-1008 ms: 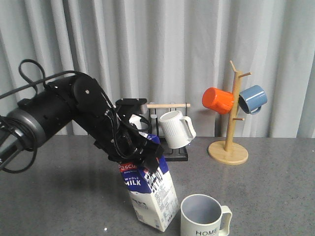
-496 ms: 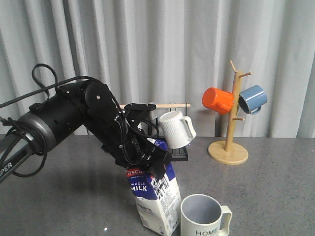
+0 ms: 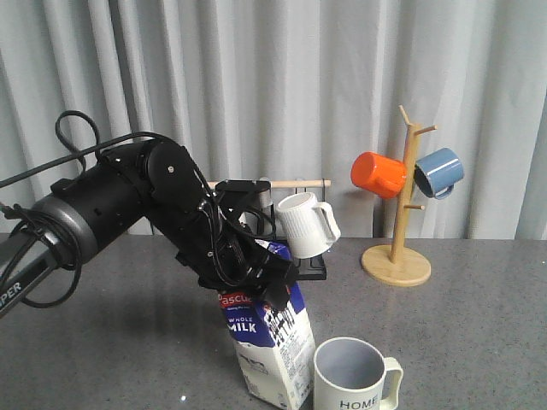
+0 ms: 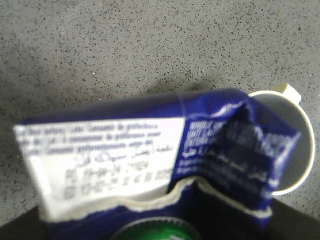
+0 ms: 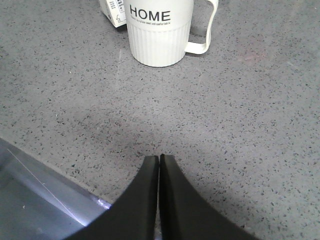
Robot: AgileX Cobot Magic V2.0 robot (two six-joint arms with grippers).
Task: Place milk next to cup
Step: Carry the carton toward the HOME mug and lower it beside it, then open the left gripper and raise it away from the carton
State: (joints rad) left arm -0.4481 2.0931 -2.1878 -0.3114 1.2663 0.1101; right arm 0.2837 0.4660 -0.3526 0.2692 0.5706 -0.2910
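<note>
A: Front view first. Where is the milk (image 3: 267,346)?
B: On the grey counter (image 3: 461,342), at about 6 o'clock in the picture, leaning a little. The cup (image 3: 350,376) stands just beside it at its 4 o'clock, handle pointing to 3 o'clock; whether they touch I cannot tell.

A: And the left tool (image 3: 261,278)?
B: At the carton's top, its black fingers open around the gable. The right tool is out of this view.

A: Anything behind?
B: A ribbed white mug (image 3: 305,224) on a black rack (image 3: 301,267) at 12 o'clock of the carton. Further off at 2 o'clock, a wooden mug tree (image 3: 400,213) carrying an orange mug (image 3: 378,174) and a blue mug (image 3: 439,172).

A: Left wrist view?
B: The milk (image 4: 150,155) fills the frame, white printed panel and dark-blue panel, with a green cap (image 4: 150,233) at the edge nearest the camera. The cup's (image 4: 297,150) rim peeks out from behind the blue panel. The fingers themselves are hidden, but the carton sits right between them.

A: Right wrist view?
B: The right tool (image 5: 159,165) has its two black tips pressed together, holding nothing, above bare counter (image 5: 250,125). The cup (image 5: 161,30) with "HOME" lettering is well apart from it, and a corner of the milk (image 5: 112,11) shows beside the cup.
</note>
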